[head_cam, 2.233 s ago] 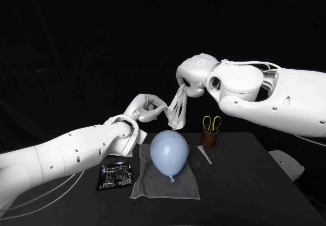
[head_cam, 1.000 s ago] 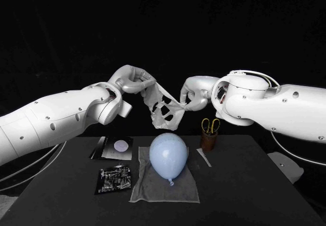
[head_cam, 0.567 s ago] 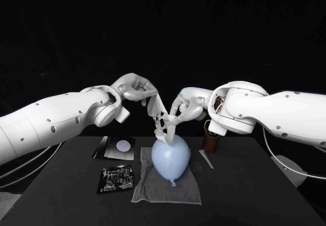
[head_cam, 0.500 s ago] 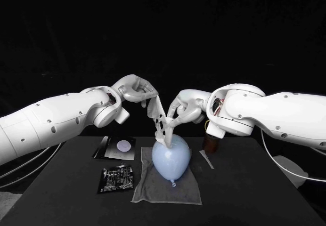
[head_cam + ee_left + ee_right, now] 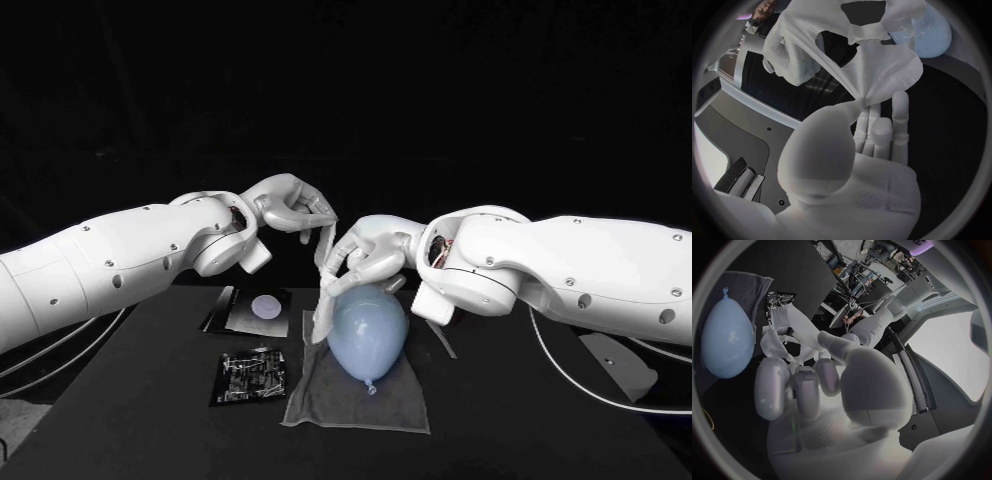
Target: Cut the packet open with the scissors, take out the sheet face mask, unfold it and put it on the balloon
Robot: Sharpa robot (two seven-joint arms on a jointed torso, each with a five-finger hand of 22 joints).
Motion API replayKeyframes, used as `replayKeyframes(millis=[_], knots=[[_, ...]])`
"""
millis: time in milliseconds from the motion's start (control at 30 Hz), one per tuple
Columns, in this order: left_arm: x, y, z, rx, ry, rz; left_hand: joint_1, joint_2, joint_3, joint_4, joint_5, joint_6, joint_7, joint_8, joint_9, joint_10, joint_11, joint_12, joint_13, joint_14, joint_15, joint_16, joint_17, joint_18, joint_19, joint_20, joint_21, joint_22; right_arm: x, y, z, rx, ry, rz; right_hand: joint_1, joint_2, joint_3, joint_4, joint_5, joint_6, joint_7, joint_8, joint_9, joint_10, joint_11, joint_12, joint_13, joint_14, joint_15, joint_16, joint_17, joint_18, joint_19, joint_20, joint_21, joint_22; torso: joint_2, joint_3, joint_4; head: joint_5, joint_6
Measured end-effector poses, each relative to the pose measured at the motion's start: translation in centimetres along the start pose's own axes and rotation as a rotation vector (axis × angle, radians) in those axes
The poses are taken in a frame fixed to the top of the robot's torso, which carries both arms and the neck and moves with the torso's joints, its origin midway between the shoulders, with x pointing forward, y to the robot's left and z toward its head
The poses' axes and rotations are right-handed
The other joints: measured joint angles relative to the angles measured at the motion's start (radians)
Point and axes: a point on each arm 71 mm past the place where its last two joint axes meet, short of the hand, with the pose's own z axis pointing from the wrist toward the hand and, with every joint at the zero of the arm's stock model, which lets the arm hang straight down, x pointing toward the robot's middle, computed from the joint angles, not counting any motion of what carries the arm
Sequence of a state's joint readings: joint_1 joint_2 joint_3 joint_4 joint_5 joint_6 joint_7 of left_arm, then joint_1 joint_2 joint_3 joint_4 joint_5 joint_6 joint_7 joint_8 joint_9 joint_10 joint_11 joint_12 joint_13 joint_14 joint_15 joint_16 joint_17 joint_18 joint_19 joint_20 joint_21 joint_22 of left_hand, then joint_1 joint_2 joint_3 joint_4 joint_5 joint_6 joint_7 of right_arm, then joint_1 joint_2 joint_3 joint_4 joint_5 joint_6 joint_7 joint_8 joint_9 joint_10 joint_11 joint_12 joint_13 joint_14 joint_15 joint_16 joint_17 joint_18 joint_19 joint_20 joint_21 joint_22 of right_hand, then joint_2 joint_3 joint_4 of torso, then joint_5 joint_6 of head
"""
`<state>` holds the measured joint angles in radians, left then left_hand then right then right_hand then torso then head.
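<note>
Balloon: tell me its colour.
The balloon is pale blue, with the knot at its near end. It shows best in the head view.

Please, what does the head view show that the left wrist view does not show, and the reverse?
Head view, not left wrist view: the black packet, the grey cloth under the balloon, and a black card with a pale disc. Left wrist view, not head view: the cut-out holes of the mask, spread wide, and the palm side of the left hand. Both: the left hand pinching the mask, with the balloon close by.
</note>
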<state>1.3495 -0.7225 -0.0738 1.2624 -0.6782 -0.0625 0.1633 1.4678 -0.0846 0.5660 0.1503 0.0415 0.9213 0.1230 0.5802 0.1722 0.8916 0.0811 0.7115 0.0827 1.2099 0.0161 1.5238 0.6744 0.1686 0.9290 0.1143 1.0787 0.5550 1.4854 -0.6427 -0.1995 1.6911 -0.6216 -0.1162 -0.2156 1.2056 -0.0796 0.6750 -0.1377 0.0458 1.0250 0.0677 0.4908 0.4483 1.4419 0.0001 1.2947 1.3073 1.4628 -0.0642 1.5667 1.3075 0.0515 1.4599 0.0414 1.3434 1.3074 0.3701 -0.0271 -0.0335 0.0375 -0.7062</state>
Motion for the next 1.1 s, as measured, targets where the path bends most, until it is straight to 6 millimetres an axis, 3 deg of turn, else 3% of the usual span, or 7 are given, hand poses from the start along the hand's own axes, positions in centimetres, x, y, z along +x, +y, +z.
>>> replayKeyframes(millis=[200, 733, 1100], knots=[[0.5, 1.2, -0.1, -0.025, 0.031, 0.011, -0.006, 0.002, 0.000, 0.000, 0.004, 0.000, 0.000, 0.000, 0.000, 0.000, 0.000, 0.000, 0.000, 0.000, 0.000, 0.000, 0.000, 0.000, 0.000, 0.000, 0.000, 0.000, 1.2, -1.0, 0.6, 0.013, 0.004, 0.048, 0.000, 0.000, 0.000, 0.000, 0.000, -0.001, 0.001, 0.001, 0.001, 0.000, 0.000, 0.000, 0.000, 0.000, 0.000, 0.000, 0.001, 0.000, 0.000, 0.000, -0.004, 0.000, 0.001, 0.0000, -0.0006, 0.001, -0.011], [2.0, 2.6, 1.2, -0.061, 0.070, 0.052, -0.004, 0.003, 0.008, -0.003, 0.004, -0.002, -0.001, 0.000, 0.000, 0.002, -0.002, 0.000, 0.000, 0.000, 0.000, 0.000, 0.007, -0.001, 0.000, 0.000, 0.000, 0.000, 2.2, -5.4, 0.7, 0.096, -0.009, 0.143, 0.000, 0.000, 0.000, 0.006, 0.000, -0.003, 0.000, 0.005, 0.000, 0.000, 0.000, -0.004, 0.001, 0.000, 0.000, 0.001, 0.000, 0.000, 0.002, -0.002, -0.004, 0.001, 0.002, 0.0024, -0.0043, -0.003, -0.062], [2.7, 2.6, 2.4, -0.074, 0.077, 0.073, -0.003, 0.004, 0.008, -0.003, 0.004, -0.002, -0.001, -0.004, 0.000, 0.002, -0.002, 0.000, 0.000, 0.000, 0.000, 0.000, 0.009, 0.005, 0.000, 0.000, 0.000, 0.000, 0.8, -8.0, -1.1, 0.146, -0.056, 0.172, 0.000, 0.000, 0.000, 0.006, 0.000, -0.006, -0.001, 0.004, 0.001, 0.000, 0.000, -0.004, 0.000, 0.000, 0.000, 0.000, 0.000, 0.000, 0.002, -0.002, -0.004, 0.000, 0.001, 0.0039, -0.0042, -0.006, -0.076]])
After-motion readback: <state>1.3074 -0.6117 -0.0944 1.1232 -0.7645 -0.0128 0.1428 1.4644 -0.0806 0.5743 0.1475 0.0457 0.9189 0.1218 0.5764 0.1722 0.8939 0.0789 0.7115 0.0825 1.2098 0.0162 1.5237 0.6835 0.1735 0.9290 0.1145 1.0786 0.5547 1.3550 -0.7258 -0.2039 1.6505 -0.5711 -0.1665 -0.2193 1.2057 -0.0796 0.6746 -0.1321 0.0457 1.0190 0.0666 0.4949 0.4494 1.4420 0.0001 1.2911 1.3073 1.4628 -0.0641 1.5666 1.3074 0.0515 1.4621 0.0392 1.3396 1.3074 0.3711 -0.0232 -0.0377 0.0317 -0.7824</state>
